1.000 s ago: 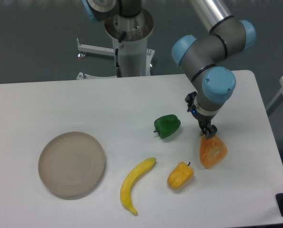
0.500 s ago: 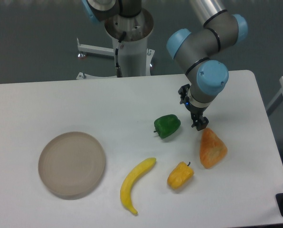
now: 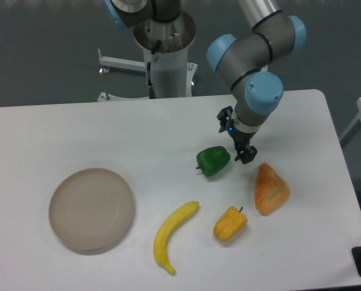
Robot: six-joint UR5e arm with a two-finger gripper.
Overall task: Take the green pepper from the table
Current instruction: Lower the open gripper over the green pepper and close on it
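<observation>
The green pepper (image 3: 214,160) lies on its side on the white table (image 3: 77,133), right of centre, with its stem pointing left. My gripper (image 3: 245,157) hangs just to the right of the pepper, well above the table, between the pepper and an orange wedge-shaped piece. Its short black fingers (image 3: 241,151) point down, wide apart, and hold nothing. It does not touch the pepper.
An orange wedge-shaped piece (image 3: 271,188) lies right of the gripper. A yellow-orange pepper (image 3: 230,223) and a banana (image 3: 172,235) lie in front of the green pepper. A round beige plate (image 3: 92,210) sits at the left. The robot base (image 3: 166,51) stands behind the table.
The gripper has moved left and back, away from the orange wedge and towards the right side of the green pepper. The objects on the table have not moved.
</observation>
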